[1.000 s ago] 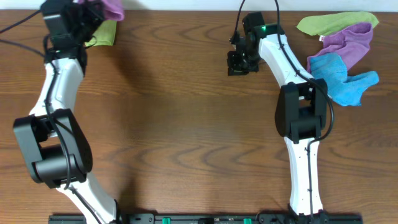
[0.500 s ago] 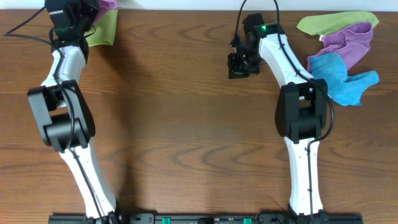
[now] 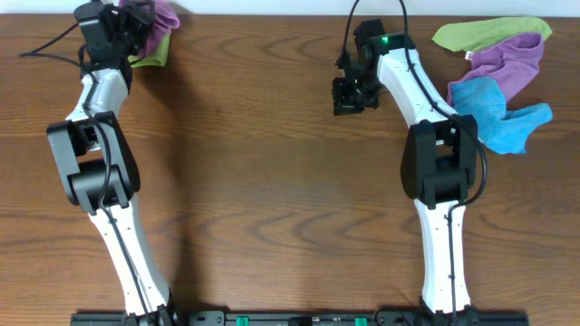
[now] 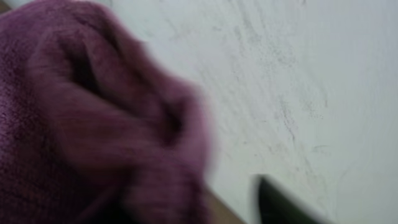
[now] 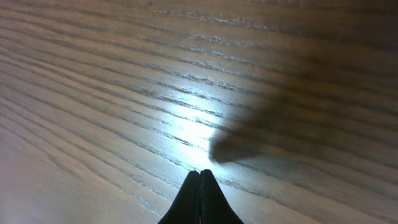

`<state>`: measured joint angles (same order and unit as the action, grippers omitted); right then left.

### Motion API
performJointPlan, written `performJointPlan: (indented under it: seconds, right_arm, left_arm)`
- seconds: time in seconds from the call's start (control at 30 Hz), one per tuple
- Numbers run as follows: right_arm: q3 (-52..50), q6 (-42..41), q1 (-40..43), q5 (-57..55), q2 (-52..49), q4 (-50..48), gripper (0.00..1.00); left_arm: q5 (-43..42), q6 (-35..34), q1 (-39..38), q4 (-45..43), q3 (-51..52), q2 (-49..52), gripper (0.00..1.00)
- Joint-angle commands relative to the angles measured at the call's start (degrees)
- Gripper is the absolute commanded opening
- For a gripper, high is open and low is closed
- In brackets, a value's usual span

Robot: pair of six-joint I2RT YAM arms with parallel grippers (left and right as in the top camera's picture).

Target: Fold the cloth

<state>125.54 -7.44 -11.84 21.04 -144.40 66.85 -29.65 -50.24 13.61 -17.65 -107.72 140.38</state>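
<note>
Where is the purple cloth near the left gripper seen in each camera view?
Overhead: purple cloth at the top left corner, beside the left gripper.
Left wrist: fills the left half, blurred.
Right wrist: not in it.
Shared landmark: the wooden table, seen overhead and in the right wrist view.
</note>
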Motion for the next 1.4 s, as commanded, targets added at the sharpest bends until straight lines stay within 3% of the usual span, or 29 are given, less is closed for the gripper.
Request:
performJointPlan:
  seconds: [0.0, 0.37, 0.8, 1.17, 1.23, 1.37]
  right_arm:
    - [1.22, -0.7, -0.24, 0.44, -0.24, 0.42, 0.02]
    - [1.22, -0.7, -0.24, 1.29, -0.24, 0.46, 0.01]
    - [3.52, -0.63, -0.15, 2.73, -0.24, 1.9, 0.01]
    - [21.18, 2.4, 0.96, -11.58, -0.24, 15.47, 0.02]
    - [24.0, 2.49, 1.33, -12.96, -0.24, 17.92, 0.12]
    - [30.86, 5.05, 2.19, -13.62, -0.24, 24.24, 0.54]
  left_arm:
    - [-2.91, -0.72, 1.95, 1.25, -1.73, 0.44, 0.95]
    - [-6.88, 3.39, 6.73, 12.37, -1.73, -2.51, 0.95]
    - [-3.34, 13.7, 10.88, 23.19, -1.73, -9.75, 0.95]
    - [2.1, 36.5, 11.56, 47.89, -1.73, -26.58, 0.95]
    - [4.31, 39.23, 11.5, 51.67, -1.73, -29.7, 0.95]
    - [7.58, 44.13, 11.5, 60.46, -1.73, -35.32, 0.95]
